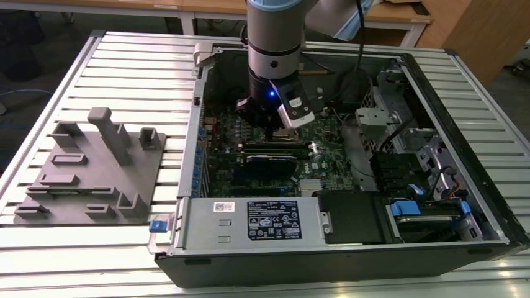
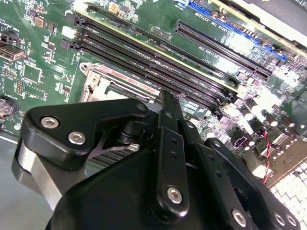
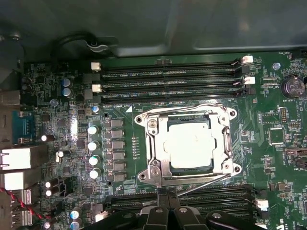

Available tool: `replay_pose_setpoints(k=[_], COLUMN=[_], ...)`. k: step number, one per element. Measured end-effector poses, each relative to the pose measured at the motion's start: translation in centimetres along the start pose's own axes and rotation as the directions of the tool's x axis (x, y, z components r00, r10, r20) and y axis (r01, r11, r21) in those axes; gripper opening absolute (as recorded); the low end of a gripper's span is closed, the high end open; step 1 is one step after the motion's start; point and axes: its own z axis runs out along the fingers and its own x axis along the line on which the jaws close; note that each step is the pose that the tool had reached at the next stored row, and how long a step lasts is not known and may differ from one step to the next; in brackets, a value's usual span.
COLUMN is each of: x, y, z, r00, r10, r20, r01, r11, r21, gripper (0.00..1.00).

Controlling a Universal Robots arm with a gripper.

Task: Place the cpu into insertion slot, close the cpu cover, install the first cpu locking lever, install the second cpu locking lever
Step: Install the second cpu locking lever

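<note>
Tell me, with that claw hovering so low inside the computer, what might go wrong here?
The gripper sits right at the socket's edge, so a slight slip could bend a thin locking lever or scrape the green motherboard. The cpu already lies under the cpu cover; pressing unevenly might strain it. The capacitors beside the socket could be knocked.

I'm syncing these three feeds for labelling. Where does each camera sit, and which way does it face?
Exterior view: off the arm, above, looking down into the open computer case; shows the arm and gripper.
First wrist view: on the arm, facing straight down at the cpu under the cpu cover; gripper linkage at the edge.
Second wrist view: on the arm, slanting across the gripper body.
Both wrist views share the memory slots.
</note>
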Motion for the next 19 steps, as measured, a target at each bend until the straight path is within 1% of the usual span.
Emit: replay_pose_setpoints(k=[2, 6, 17, 19], x=[0.0, 0.35, 0.36, 0.38], y=[0.0, -0.03, -0.04, -0.05], z=[0.0, 0.14, 0.22, 0.57], r00=[1.0, 1.0, 1.0, 1.0], r10=[0.0, 0.0, 0.0, 0.0], r20=[0.0, 0.0, 0.0, 0.0], r01=[0.0, 0.0, 0.0, 0.0], r11=[1.0, 1.0, 1.0, 1.0], r21=[0.0001, 0.0001, 0.0001, 0.0], gripper=[0.1, 0.1, 0.1, 0.1])
